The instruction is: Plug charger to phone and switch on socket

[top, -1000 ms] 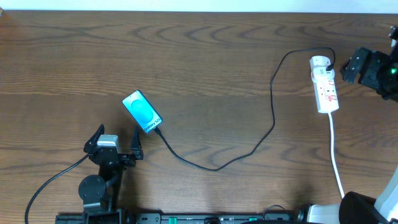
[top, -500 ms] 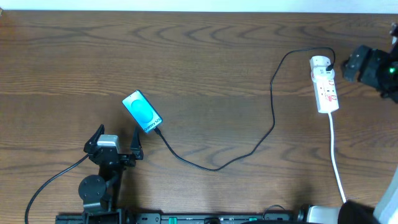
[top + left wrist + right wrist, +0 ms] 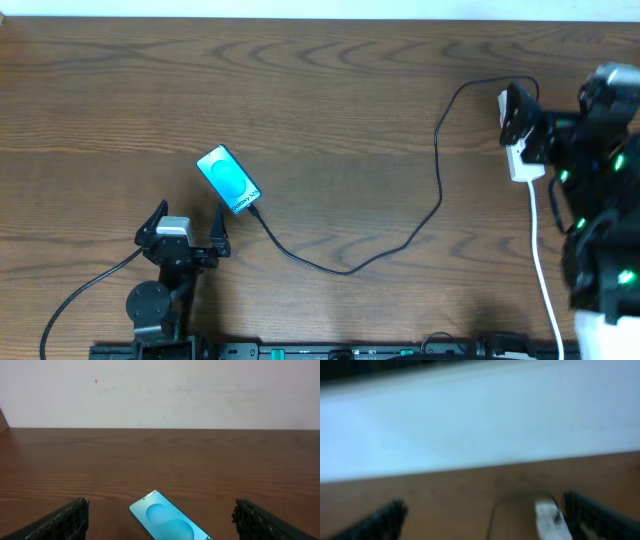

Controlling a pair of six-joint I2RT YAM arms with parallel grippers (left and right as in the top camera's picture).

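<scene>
Logged a dark wood-grain table [image 3: 320,80] filling the overhead view, with a white wall [image 3: 160,390] beyond its far edge in the wrist views.

Found the right arm [image 3: 600,230] reaching in along the right edge, green lights along its links. Placed the right gripper [image 3: 530,128] over the far end of the socket [image 3: 527,166], jaws spread wide, nothing clamped. Could not confirm contact with the strip.

Found the left arm [image 3: 160,290] low at the near-left edge, fingers pointed toward the far side. Noted the left gripper [image 3: 190,215] opened wide and empty, just short of the phone [image 3: 229,180], apart from it.

Saw only the near end and a sliver of the far end of the socket, the rest covered by the gripper. Traced a white cord [image 3: 540,250] from the near end toward the near edge.

Followed the charger [image 3: 438,170] from behind the right gripper at the strip's far end, down in a long curve across the table to the phone. Lost its plug under the gripper.

Recorded the phone flat, screen up and cyan, angled diagonally. Saw the connector tip [image 3: 255,211] meeting its lower short edge. Could not confirm seating at this size.

Marked the right wrist view as badly blurred.
</scene>
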